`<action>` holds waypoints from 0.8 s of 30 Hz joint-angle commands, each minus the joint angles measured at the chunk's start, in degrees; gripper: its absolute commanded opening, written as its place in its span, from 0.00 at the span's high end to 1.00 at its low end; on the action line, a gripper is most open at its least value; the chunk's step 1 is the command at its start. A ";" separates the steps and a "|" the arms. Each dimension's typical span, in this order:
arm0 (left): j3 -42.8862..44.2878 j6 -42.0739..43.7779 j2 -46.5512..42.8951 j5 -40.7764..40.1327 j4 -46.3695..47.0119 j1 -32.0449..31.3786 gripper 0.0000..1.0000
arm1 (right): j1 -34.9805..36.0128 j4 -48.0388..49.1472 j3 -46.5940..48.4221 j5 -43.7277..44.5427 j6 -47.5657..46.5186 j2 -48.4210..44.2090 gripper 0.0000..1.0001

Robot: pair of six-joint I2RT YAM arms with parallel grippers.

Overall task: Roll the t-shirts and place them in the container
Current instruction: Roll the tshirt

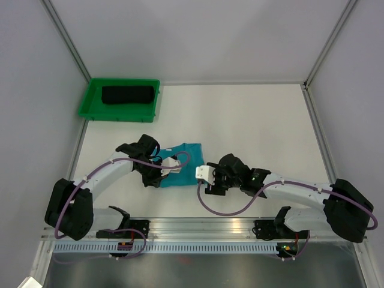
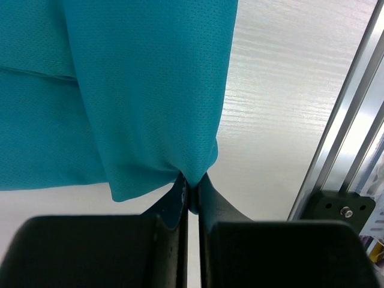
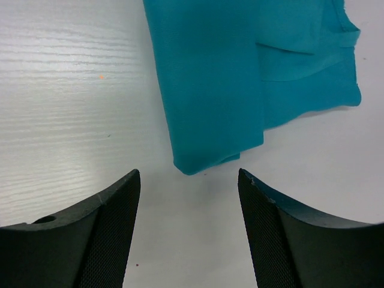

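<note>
Bright, even light, with only a soft shadow beneath the t-shirt (image 3: 210,90) — the right wrist view perhaps slightly blurred.

Lab robot cell: grey panel walls (image 1: 180,36), aluminium rail (image 1: 204,225), white table (image 1: 252,120).

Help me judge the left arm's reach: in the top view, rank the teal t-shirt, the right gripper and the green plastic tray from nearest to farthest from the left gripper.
1. Teal cloth t-shirt: pinched in the left gripper.
2. Right gripper: just right of the shirt.
3. Green plastic tray: far-left corner.
</note>
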 commanded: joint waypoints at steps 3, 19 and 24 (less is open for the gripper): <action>1.98 3.05 0.29 3.11 -0.60 0.40 0.98 | 3.43 12.09 -1.77 8.25 -5.87 5.20 0.27; 1.72 4.97 1.00 1.79 -2.53 1.37 0.98 | 4.32 0.08 9.04 5.63 -0.34 14.62 0.94; 3.30 7.87 1.35 1.53 -6.75 1.37 0.96 | 3.88 -11.06 12.11 -8.49 1.60 11.98 1.00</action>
